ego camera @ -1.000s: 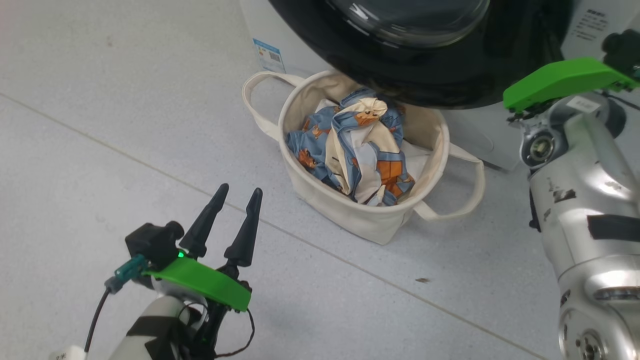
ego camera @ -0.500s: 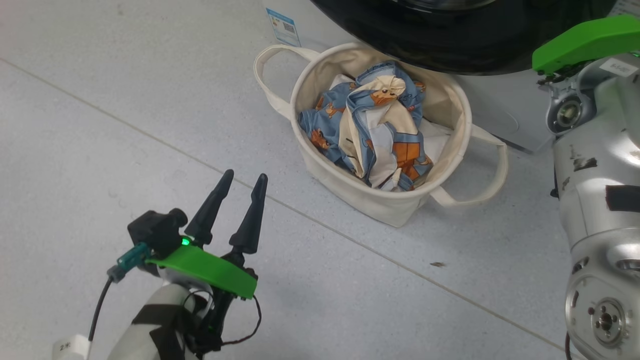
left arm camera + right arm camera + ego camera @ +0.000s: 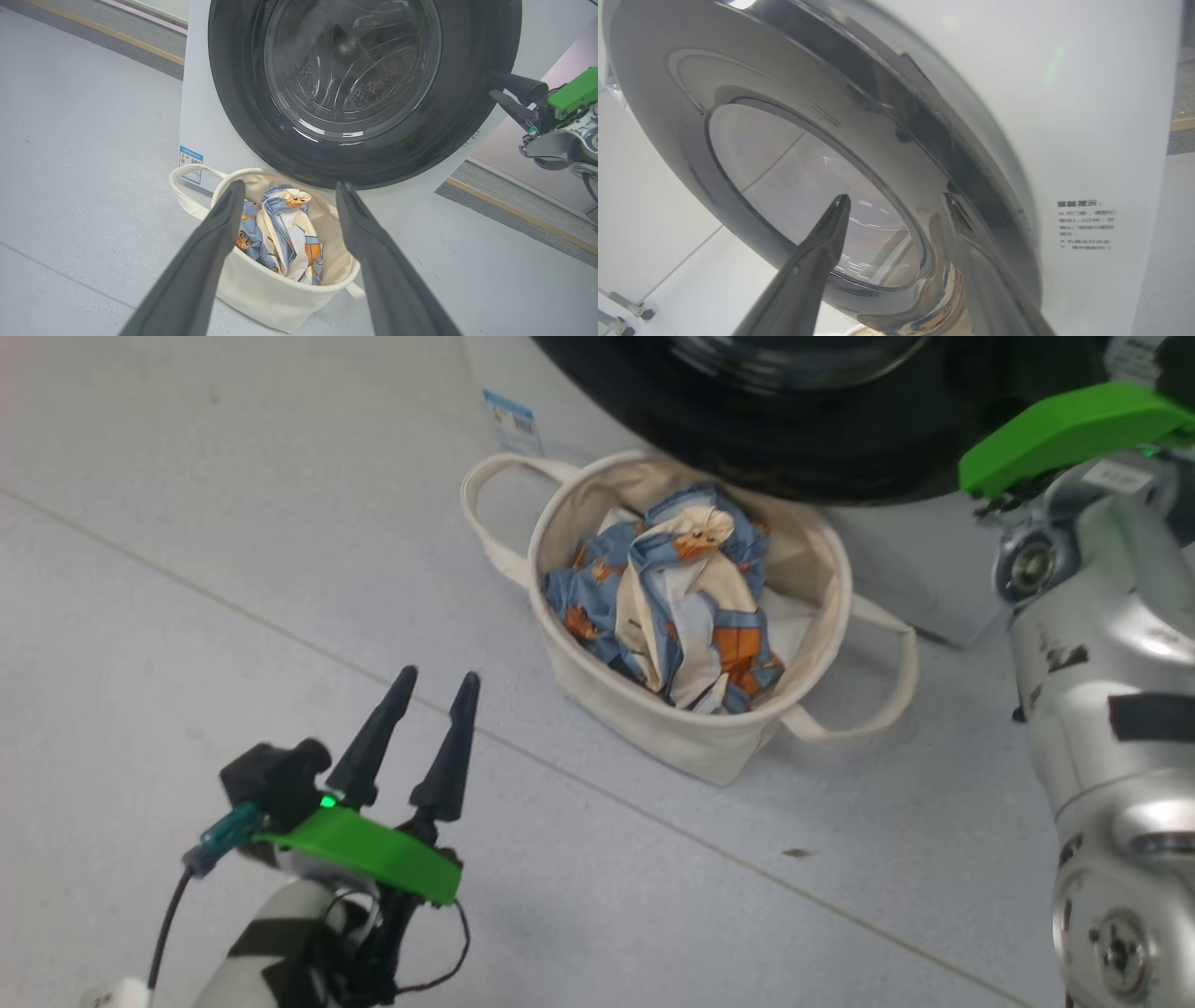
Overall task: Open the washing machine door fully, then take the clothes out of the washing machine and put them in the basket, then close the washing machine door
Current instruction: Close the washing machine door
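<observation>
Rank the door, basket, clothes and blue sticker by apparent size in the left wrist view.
1. Door
2. Basket
3. Clothes
4. Sticker, clearly smallest
The basket sits nearer the camera, yet the door looks bigger, so the order is safe.

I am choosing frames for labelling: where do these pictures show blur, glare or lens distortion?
Head view: slightly motion-soft, yet the round cream canvas basket and light blue printed clothes are readable. Left wrist view: sharp; white glare streaks on the round black-rimmed glass door; wide lens slants the white boxy washing machine. Right wrist view: the door's glossy rim mirrors the room; small printed text is blurred.
</observation>
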You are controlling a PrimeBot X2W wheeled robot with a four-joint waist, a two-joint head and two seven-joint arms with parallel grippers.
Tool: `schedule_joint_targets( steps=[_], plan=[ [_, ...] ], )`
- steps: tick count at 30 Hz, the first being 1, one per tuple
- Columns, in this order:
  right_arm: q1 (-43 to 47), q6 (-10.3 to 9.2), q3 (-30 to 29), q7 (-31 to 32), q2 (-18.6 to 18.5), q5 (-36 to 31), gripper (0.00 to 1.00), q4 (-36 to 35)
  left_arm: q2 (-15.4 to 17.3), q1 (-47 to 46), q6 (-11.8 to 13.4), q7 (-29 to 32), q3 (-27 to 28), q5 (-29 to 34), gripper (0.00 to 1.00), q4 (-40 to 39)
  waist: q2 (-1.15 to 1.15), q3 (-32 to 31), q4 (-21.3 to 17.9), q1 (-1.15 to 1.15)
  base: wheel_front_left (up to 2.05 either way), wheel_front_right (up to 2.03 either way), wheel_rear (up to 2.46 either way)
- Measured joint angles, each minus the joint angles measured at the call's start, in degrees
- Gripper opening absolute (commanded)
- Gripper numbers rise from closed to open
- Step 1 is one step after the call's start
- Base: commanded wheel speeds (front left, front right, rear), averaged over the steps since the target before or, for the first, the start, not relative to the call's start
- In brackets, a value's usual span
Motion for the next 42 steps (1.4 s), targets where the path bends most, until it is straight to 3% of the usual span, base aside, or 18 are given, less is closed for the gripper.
schedule_joint_targets(
  steps=[7, 12, 18, 23, 30, 42],
  plan=[
    [8.92, 0.00, 11.32, 0.00, -0.11, 7.71, 1.00, -6.32, 3.91, 4.26, 0.00, 0.00, 3.88, 0.03, 1.00, -1.13, 0.00, -4.90, -2.57, 0.00, 0.00, 0.00, 0.00],
    [16.97, 0.00, 14.45, 0.00, -0.05, 7.30, 1.00, -14.06, 7.66, 6.96, 0.00, 0.00, 6.08, 1.09, 1.00, -3.42, 0.00, -8.56, -5.65, 0.00, 0.00, 0.00, 0.00],
    [26.26, 0.00, 14.08, 0.00, 0.03, 4.90, 1.00, -22.18, 11.33, 10.45, 0.00, 0.00, 11.02, 2.18, 1.00, -4.93, 0.00, -12.39, -10.13, 0.00, 0.00, 0.00, 0.00],
    [34.05, 0.00, 13.73, 0.00, 0.15, 2.47, 1.00, -28.39, 12.94, 13.55, 0.00, 0.00, 16.38, 2.15, 1.00, -1.76, 0.00, -15.09, -14.34, 0.00, 0.00, 0.00, 0.00],
    [41.29, 0.00, 11.92, 0.00, 0.31, -1.32, 1.00, -35.38, 16.33, 14.45, 0.00, 0.00, 19.40, -0.04, 1.00, 1.59, 0.00, -16.97, -21.12, 0.00, 0.00, 0.00, 0.00],
    [47.78, 0.00, 9.55, 0.00, 0.40, -2.20, 1.00, -39.33, 19.84, 14.27, 0.00, 0.10, 13.94, -7.57, 1.00, 0.31, 0.00, -18.25, -27.29, 0.00, 0.00, 0.00, 0.00]
  ],
)
